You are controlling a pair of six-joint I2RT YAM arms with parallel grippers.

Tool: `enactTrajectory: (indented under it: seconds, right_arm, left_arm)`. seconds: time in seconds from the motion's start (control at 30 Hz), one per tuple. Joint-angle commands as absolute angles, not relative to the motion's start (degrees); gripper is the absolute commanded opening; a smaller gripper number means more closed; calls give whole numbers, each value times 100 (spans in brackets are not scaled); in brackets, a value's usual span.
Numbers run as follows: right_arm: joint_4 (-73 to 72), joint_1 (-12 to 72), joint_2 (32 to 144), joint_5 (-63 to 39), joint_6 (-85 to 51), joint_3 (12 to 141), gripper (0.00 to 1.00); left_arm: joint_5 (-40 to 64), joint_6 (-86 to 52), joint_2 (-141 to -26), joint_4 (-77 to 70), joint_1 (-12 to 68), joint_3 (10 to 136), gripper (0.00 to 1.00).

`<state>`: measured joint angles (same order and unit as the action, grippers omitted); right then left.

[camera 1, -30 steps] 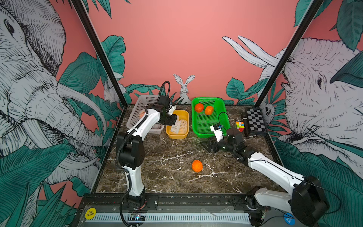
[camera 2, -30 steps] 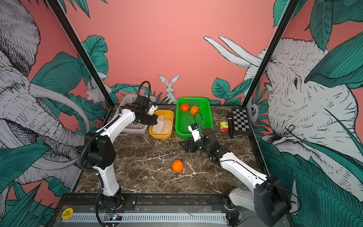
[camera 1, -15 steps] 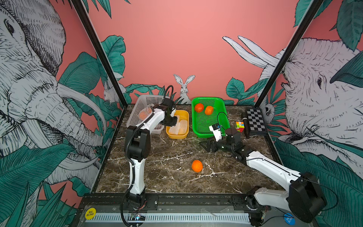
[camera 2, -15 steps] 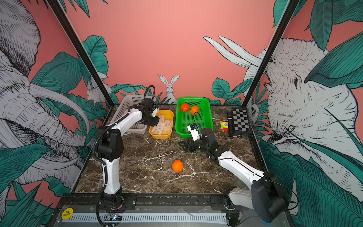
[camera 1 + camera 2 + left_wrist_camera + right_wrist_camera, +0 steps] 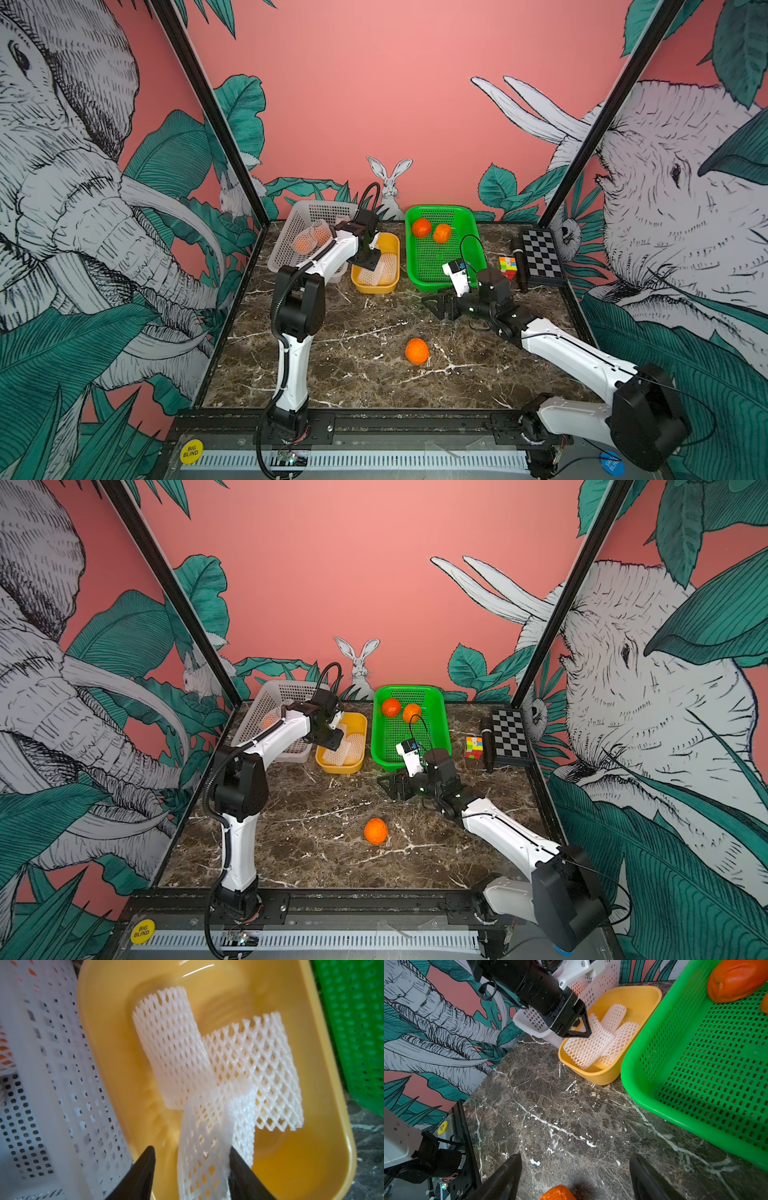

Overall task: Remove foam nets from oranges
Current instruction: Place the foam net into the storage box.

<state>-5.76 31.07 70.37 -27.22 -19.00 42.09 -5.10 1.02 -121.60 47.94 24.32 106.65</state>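
Left wrist: apparently three white diamond-holed foam nets (image 5: 166, 1047).

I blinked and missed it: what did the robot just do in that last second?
The left gripper shifted a little further over the yellow tub and opened, letting its foam net drop in. The right gripper and the loose orange stayed put.

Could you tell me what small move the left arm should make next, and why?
Probably lift the left gripper straight up, clear of the yellow tub: its jaws stand apart, and the foam net between them already droops into the tub, so it looks released.
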Motion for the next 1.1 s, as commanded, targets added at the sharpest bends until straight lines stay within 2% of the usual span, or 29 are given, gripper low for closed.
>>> enactTrajectory:
  seconds: [0.0, 0.43, 0.67, 0.77, 0.87, 0.97, 1.07]
  right_arm:
    - [-651, 3105, 6973, -2744, -1850, 4351, 81]
    - [-542, 3112, 6875, -2730, -1831, 4395, 81]
    - [-510, 3126, 6847, -2740, -1849, 4430, 81]
    - [-511, 3142, 6829, -2725, -1855, 4425, 80]
    - [-505, 3167, 6825, -2708, -1864, 4437, 80]
    - [-475, 3182, 6801, -2682, -1848, 4454, 79]
    - [-483, 3207, 6809, -2649, -1829, 4470, 77]
  left_arm:
    - [-738, 245, -11748, 4915, 2503, 10761, 61]
    - [-944, 395, -11361, 4905, 2518, 10493, 74]
    - [-963, 474, -11418, 4968, 2509, 10457, 73]
    - [-897, 449, -11442, 4983, 2505, 10460, 69]
    - [-796, 400, -11538, 5053, 2508, 10519, 60]
    - [-679, 327, -11575, 5080, 2504, 10505, 50]
    - [-489, 233, -11575, 5059, 2505, 10461, 35]
